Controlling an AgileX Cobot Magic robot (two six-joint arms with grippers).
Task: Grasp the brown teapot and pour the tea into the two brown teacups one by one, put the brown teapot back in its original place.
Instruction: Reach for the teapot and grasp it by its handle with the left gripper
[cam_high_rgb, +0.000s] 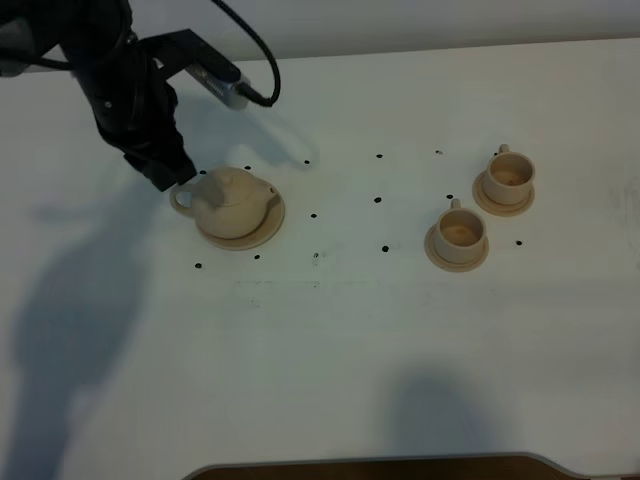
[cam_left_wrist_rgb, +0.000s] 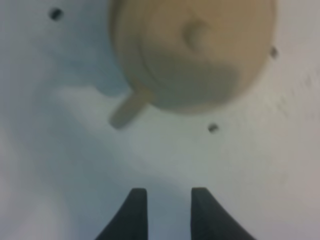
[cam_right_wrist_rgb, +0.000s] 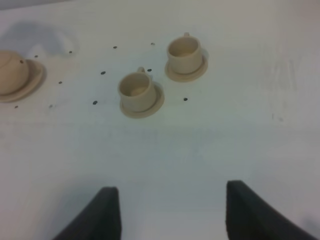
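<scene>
At left centre, brown teapot (cam_high_rgb: 232, 200): squat, round body of matte pale tan clay with a knobbed lid, a loop handle toward the left of the frame and a short spout toward the right. It sits upright on its saucer.
Original place (cam_high_rgb: 266, 234): flat round saucer of the same clay, its rim showing around the teapot's lower right.
Two brown teacups: small straight-walled clay cups, each with a tiny loop handle and each on its own round saucer. One (cam_high_rgb: 461, 232) is right of centre, the other (cam_high_rgb: 510, 172) up and to its right. They stand near each other without touching, well apart from the teapot.
Table (cam_high_rgb: 330, 340): smooth white top, scattered with small black dots (cam_high_rgb: 314, 215).
Open room: a broad bare stretch lies between teapot and cups, and more across the whole lower half. The near table edge curves along the bottom of the frame.
Left gripper (cam_high_rgb: 176, 178): reaches down from the upper left on a black-wrapped arm (cam_high_rgb: 130, 90), its tip just beside the teapot's handle. In the left wrist view its dark fingers (cam_left_wrist_rgb: 135, 210) stand narrowly parted with nothing between them, and the blurred teapot (cam_left_wrist_rgb: 195, 50) lies beyond their tips.
Right gripper (cam_right_wrist_rgb: 172, 187): not seen in the high view. Its jaws are spread wide and empty above bare table, facing the cups.
</scene>
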